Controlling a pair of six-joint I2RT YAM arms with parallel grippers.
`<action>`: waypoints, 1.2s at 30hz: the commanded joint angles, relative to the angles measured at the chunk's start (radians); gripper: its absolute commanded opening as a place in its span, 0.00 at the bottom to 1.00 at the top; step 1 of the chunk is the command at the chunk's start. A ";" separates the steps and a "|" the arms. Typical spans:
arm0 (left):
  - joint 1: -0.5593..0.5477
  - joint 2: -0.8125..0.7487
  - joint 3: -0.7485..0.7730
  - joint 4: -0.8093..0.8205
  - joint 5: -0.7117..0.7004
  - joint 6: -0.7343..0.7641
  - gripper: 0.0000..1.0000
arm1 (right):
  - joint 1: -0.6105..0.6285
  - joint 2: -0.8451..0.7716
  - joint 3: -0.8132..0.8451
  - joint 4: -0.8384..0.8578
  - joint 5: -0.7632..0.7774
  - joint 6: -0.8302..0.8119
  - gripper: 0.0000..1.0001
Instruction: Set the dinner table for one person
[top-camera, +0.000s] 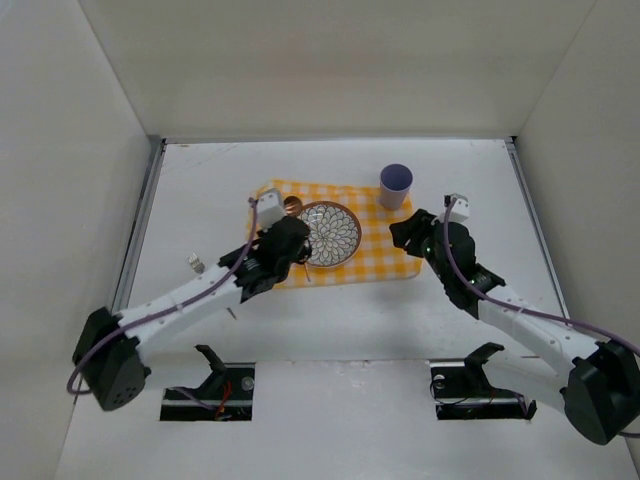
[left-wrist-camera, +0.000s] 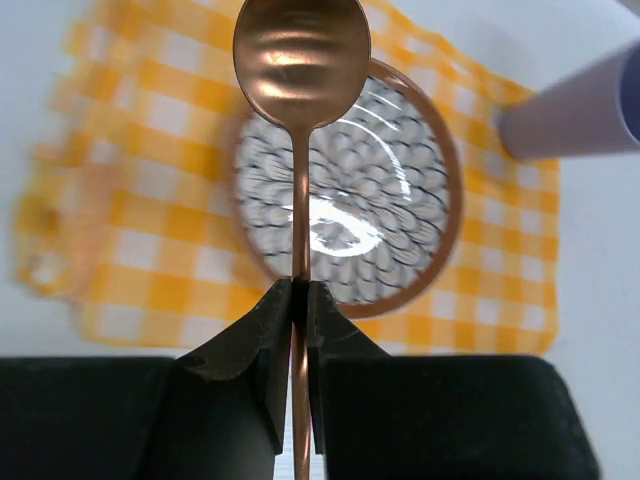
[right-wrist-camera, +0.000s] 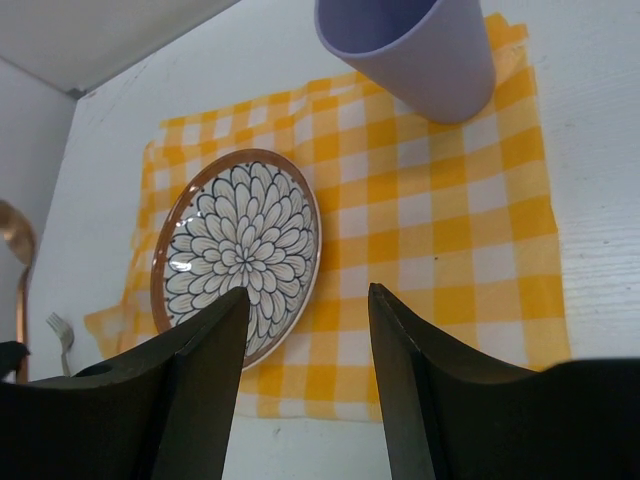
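A flower-patterned plate (top-camera: 332, 234) lies on a yellow-and-white checked mat (top-camera: 382, 256) on the white dinner table (top-camera: 330, 325). A purple cup (top-camera: 396, 185) stands at the mat's far right corner. My left gripper (top-camera: 289, 232) is shut on the handle of a copper spoon (top-camera: 292, 205) and holds it above the plate's left edge. In the left wrist view the gripper (left-wrist-camera: 299, 290) pinches the spoon (left-wrist-camera: 301, 60) over the plate (left-wrist-camera: 400, 200). My right gripper (top-camera: 405, 232) is open and empty above the mat's right side, near the cup (right-wrist-camera: 410, 50).
A small fork (top-camera: 196, 263) lies on the table left of the mat; it also shows in the right wrist view (right-wrist-camera: 62, 330). White walls enclose the table on the left, back and right. Two slots sit at the near edge.
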 joint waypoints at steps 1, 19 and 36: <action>-0.069 0.163 0.091 0.179 0.057 0.018 0.00 | -0.026 -0.017 0.011 -0.003 0.029 0.010 0.57; -0.115 0.729 0.482 0.331 0.166 -0.023 0.00 | -0.126 -0.075 -0.042 0.008 0.015 0.090 0.59; -0.103 0.911 0.563 0.395 0.200 -0.052 0.02 | -0.137 -0.084 -0.050 0.015 0.002 0.093 0.60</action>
